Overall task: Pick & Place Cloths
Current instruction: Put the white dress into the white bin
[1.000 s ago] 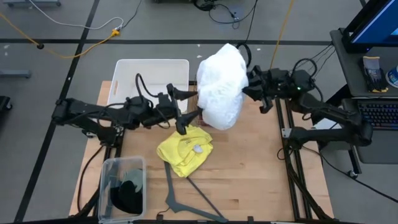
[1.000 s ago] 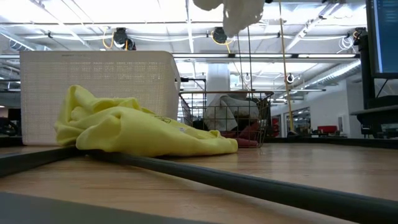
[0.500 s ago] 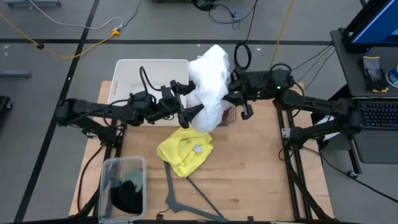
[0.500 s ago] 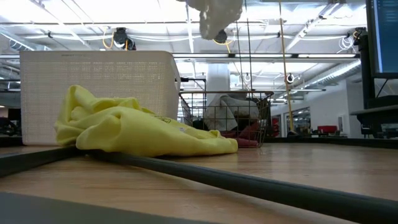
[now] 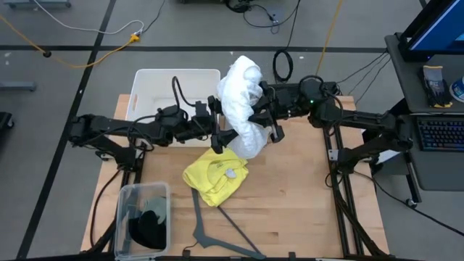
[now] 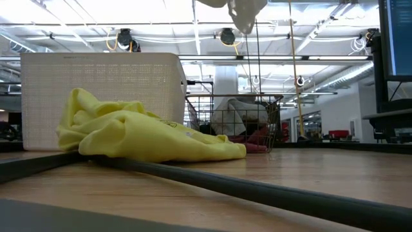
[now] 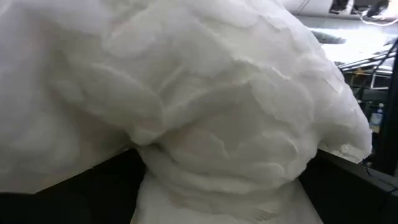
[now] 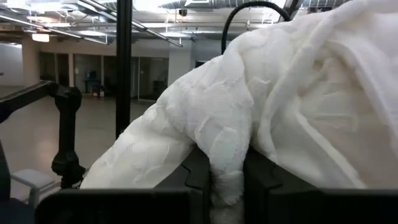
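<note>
Wooden table (image 5: 290, 188) fills the middle of the high view, grey floor and cables around it, a desk with a keyboard (image 5: 441, 134) at the right edge. Both dark arms reach in level from opposite sides and meet over the back-centre of the table. Large white cloth (image 5: 243, 105) hangs bunched between them, lifted clear of the wood; only its lower tip (image 6: 244, 13) enters the low view from above. Right gripper (image 8: 227, 180) is closed tight, a fold of the white cloth pinched between its fingers. Left gripper (image 5: 220, 135) is spread wide, fingers against the cloth's left side, not gripping; its wrist view is filled by white fabric. White bin (image 5: 174, 90) sits at the back left, just behind the left arm. Yellow cloth (image 5: 215, 176) lies crumpled on the wood below the grippers. Clear tub (image 5: 143, 217) at front left holds dark fabric (image 5: 152, 225), black or green, cannot tell which. Grey hanger (image 5: 210, 232) lies flat at the front, touching the yellow cloth's edge. Wire basket (image 6: 232, 122) with fabric inside stands behind the yellow cloth in the low view.
</note>
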You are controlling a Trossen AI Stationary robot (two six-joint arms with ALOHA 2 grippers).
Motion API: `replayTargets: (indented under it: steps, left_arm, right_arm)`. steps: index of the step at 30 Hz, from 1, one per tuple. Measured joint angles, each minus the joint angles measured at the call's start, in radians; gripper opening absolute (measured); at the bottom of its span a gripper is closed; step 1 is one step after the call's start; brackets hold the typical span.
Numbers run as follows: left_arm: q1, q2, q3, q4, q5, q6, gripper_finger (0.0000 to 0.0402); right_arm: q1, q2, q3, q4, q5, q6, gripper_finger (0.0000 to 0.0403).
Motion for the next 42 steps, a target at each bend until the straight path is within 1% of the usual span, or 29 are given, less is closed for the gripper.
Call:
replayTargets:
  steps: [2,6,9,11,13,16,20,26,42]
  left_arm:
    - [0.009,0.001,0.0,0.015,0.023,0.0,0.039]
    - [0.036,0.001,0.0,0.031,0.141,0.01,0.0374]
    - [0.054,0.001,0.0,0.034,0.233,0.028,0.0348]
    - [0.063,0.001,0.0,0.043,0.284,0.036,0.0323]
    - [0.066,0.001,0.0,0.052,0.297,0.036,0.0295]
    - [0.065,0.001,0.0,0.055,0.284,0.035,0.0257]
    - [0.065,0.001,0.0,0.06,0.29,0.035,0.0229]
    - [0.066,0.001,0.0,0.056,0.295,0.031,0.0224]
    - [0.077,0.001,0.0,0.038,0.327,0.012,0.0218]
  right_arm:
    - [0.013,0.0,0.0,-0.001,0.004,0.0,0.0035]
    - [0.039,0.0,0.0,-0.002,0.008,-0.005,0.0035]
    - [0.048,0.001,0.0,-0.006,0.005,-0.005,0.0035]
    - [0.052,0.002,0.0,-0.008,0.004,-0.006,0.0035]
    - [0.052,0.002,-0.001,-0.009,0.003,-0.004,0.0035]
    - [0.052,0.002,-0.001,-0.016,0.004,0.02,0.0035]
    - [0.051,0.0,-0.001,-0.041,0.006,0.022,0.0041]
    - [0.051,-0.001,-0.001,-0.052,0.006,0.022,0.0034]
    - [0.051,-0.001,-0.004,-0.055,0.006,0.048,0.0035]
